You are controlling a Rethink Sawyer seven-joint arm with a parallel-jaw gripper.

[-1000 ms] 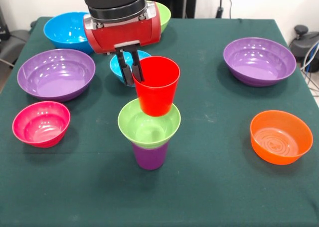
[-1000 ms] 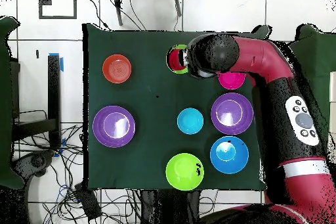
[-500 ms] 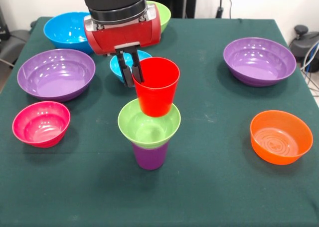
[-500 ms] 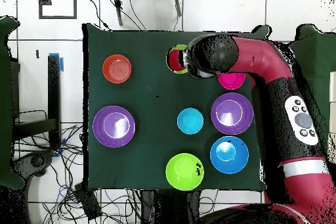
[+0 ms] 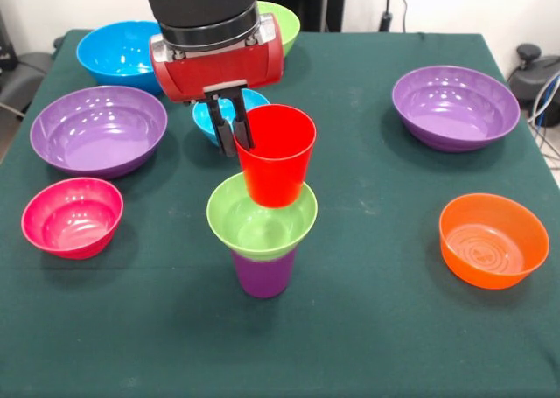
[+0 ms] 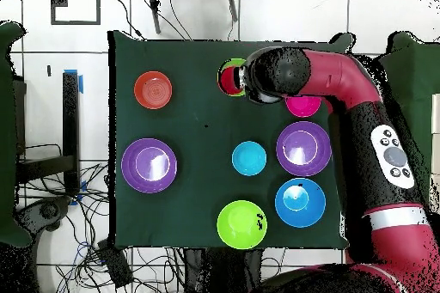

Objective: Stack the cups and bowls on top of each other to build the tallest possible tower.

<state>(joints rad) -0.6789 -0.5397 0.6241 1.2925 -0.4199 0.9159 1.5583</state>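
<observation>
- The tower (image 5: 262, 214) stands near the middle of the dark green table cloth (image 5: 376, 328): a translucent purple plastic cup (image 5: 262, 274) at the bottom, a small lime green plastic bowl (image 5: 262, 216) seated in its mouth, and a solid red plastic cup (image 5: 275, 153) held upright above that bowl.
- The gripper (image 5: 234, 129) hangs from the red and black arm (image 6: 361, 126) at the red cup's rim, one black finger inside the cup and one outside, closed on the wall.
- Beyond the tower, partly hidden by the gripper, sits a small blue bowl (image 5: 210, 114).
- To the tower's left in the front view lie a wide purple bowl (image 5: 98, 129) and a pink bowl (image 5: 72, 216); a large blue bowl (image 5: 118, 52) is farther back.
- To the tower's right are another wide purple bowl (image 5: 455, 107) and an orange bowl (image 5: 493, 240).
- A large lime green bowl (image 5: 284, 22) shows behind the arm.
</observation>
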